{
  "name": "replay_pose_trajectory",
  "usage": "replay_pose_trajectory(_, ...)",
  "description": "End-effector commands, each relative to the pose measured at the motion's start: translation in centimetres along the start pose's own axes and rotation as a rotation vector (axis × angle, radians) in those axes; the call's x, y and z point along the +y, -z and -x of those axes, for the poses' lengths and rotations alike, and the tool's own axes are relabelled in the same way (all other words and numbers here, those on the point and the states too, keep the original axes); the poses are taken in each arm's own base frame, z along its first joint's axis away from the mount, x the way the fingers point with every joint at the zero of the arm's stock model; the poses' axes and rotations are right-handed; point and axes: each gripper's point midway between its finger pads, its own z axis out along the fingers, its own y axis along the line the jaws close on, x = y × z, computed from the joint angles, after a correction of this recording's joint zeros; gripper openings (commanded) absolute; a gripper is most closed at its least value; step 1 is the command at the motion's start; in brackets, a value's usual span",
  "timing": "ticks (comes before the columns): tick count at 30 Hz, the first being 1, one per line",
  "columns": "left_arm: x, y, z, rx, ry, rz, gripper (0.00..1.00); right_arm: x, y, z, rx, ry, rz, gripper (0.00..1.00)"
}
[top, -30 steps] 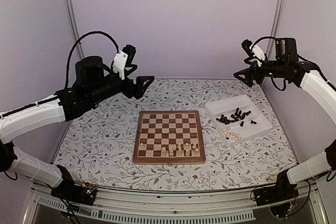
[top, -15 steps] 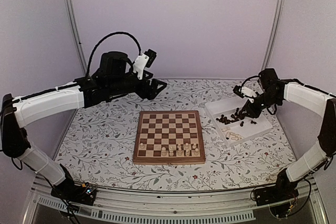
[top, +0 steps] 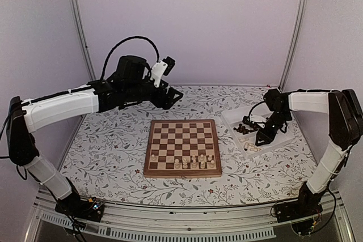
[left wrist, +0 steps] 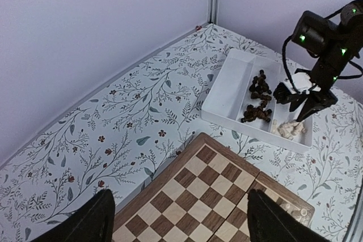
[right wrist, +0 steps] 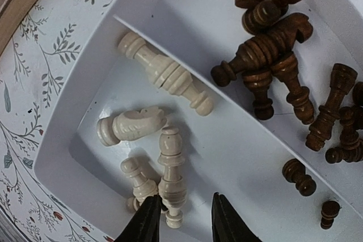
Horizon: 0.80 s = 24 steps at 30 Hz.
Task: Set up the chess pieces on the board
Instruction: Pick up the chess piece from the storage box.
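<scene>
While the left claw (top: 176, 97) hovers toward 12 o'clock of the board (top: 181, 139), above the patterned surface (top: 113, 145), its fingers stand wide apart and hold nothing. The board lies at centre. A few cream chessmen (top: 194, 162) stand upright along its 6 o'clock rank, toward the 5 o'clock corner, one more stands apart near the 7 o'clock corner, and the other squares are bare. At 2 o'clock from the board sits a white partitioned tray (top: 229, 118). Dark chessmen (right wrist: 266, 49) lie heaped in its middle compartment, and cream pieces (right wrist: 164, 75) lie on their sides in its 6 o'clock compartment. The right claw (right wrist: 184, 219) hangs directly over that cream compartment with its fingers drawn close but not together. Tray floor shows in the narrow gap, and no piece is seen clamped. Just beside one finger lies a slender cream piece (right wrist: 171, 177), touching a smaller cream piece (right wrist: 136, 177); in the wrist view a cream knight (right wrist: 130, 126) lies at 11 o'clock from them. These chess pieces are judged light, rigid and smooth-turned, hence prone to roll or squirt out of a pinch. Take hold across the narrow stem just above the base collar, not on the rounded head. Because neighbouring pieces touch, a descending finger may nudge them; select a piece with open floor on both sides.
</scene>
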Motion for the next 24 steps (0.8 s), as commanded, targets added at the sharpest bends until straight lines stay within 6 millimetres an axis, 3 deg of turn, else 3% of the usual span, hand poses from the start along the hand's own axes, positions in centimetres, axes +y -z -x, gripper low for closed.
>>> replay_pose_trajectory(1,1.1,-0.2,0.4,0.002,-0.020,0.024,0.82,0.3,-0.6,-0.2,0.050,0.009,0.017,0.33)
replay_pose_trajectory(8,1.3,-0.3,0.5,0.001,-0.018,0.021,0.82,0.2,-1.6,-0.9,0.088,-0.008,0.024,0.32)
replay_pose_trajectory(18,0.8,-2.2,-0.3,0.019,0.038,-0.020,0.82,0.2,-2.9,-2.2,0.137,-0.021,0.013,0.20)
replay_pose_trajectory(24,-0.1,-3.6,-0.8,0.041,0.077,-0.076,0.80,0.3,-2.4,-2.5,0.147,-0.053,0.008,0.24)
